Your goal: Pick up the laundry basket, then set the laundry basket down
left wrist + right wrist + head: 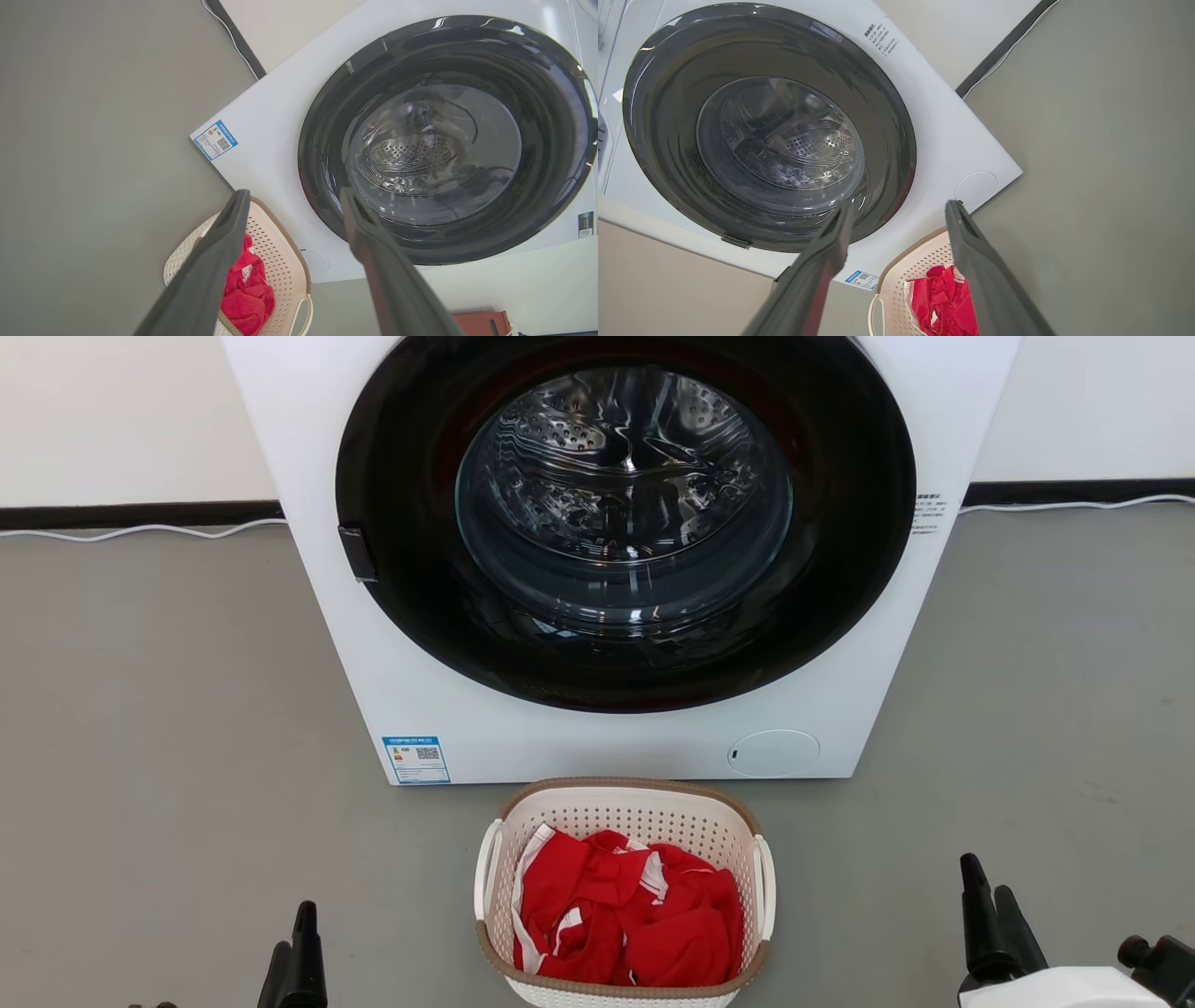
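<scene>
Dark-fingered left gripper [295, 196] and right gripper [901, 205] stand fingers apart, empty, flanking the cream perforated plastic laundry basket [635, 817] of red cloth [644, 915] on grey floor [168, 709], just before a white washing machine [560, 747].

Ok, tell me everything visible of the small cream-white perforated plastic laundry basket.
The cream-white perforated plastic laundry basket is rounded-rectangular, with a brown woven-look rim and a white loop handle on each side. It stands upright on the grey floor before the white washing machine, holding crumpled red-and-white clothes. The left gripper and right gripper are open, clear of it.
</scene>
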Tool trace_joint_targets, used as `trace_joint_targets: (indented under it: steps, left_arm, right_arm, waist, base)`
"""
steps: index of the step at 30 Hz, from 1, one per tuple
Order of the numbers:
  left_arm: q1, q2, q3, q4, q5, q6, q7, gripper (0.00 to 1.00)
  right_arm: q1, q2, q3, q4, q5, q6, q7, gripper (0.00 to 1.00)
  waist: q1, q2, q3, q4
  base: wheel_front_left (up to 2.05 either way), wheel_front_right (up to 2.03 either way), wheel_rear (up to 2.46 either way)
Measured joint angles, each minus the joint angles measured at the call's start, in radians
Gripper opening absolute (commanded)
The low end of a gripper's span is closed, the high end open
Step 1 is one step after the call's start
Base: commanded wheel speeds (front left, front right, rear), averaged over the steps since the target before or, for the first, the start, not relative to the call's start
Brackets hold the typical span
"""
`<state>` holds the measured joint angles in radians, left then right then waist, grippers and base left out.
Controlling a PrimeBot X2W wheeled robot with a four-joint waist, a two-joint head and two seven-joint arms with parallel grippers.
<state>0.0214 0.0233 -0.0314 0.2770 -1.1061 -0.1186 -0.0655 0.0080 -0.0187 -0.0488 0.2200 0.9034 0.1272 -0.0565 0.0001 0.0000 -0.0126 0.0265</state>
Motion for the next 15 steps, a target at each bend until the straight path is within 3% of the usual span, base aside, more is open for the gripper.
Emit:
trace_joint_targets:
  steps: [15]
  left_arm:
    - [0.007, 0.003, -0.005, -0.021, 0.263, 0.000, -0.039, 1.00]
  right_arm:
    - [0.014, -0.005, 0.022, -0.017, -0.230, 0.000, -0.047, 1.00]
  waist:
    - [0.0000, 0.0000, -0.005, 0.007]
  base:
    - [0.00, 0.00, 0.00]
